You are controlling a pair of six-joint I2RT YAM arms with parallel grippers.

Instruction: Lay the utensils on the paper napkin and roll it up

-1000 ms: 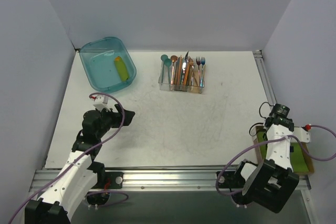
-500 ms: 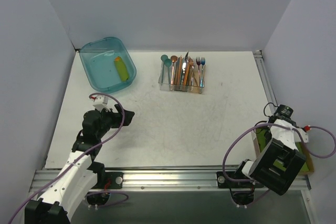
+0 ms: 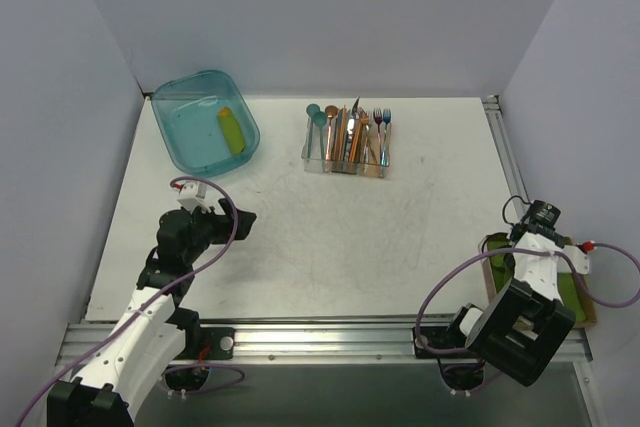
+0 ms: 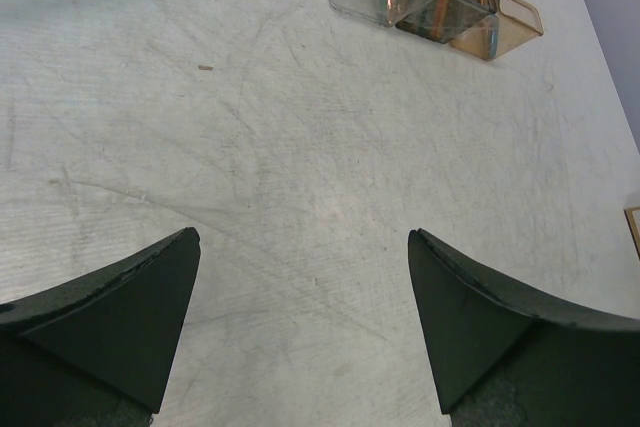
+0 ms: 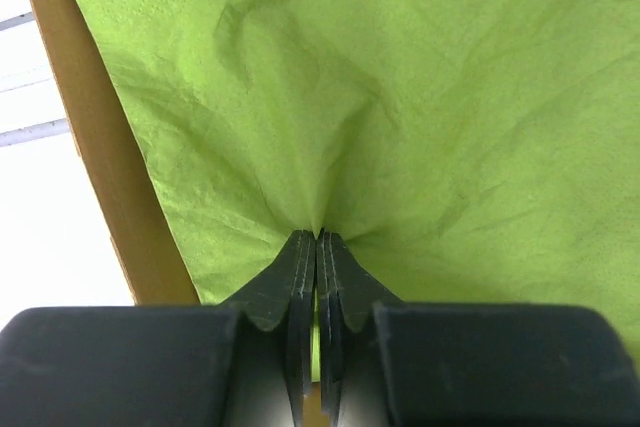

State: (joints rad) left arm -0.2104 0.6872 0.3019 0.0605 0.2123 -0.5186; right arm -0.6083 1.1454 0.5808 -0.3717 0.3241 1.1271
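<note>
Napkin (image 5: 430, 97), lime green, is pinched in the right end effector (image 5: 316, 237): its fingers are pressed together on a puckered fold of the sheet, with creases fanning out from the grip. The sheet lies in a brown cardboard tray (image 5: 90, 127) at the right near edge of the table (image 3: 330, 237). The left end effector (image 4: 302, 237) hangs over bare table with fingers wide apart, holding nothing. Utensils (image 3: 347, 132) sit bunched in a clear caddy (image 4: 420, 2) at the far middle, well apart from the napkin. A teal tub (image 3: 172, 137) stands at the far left.
</note>
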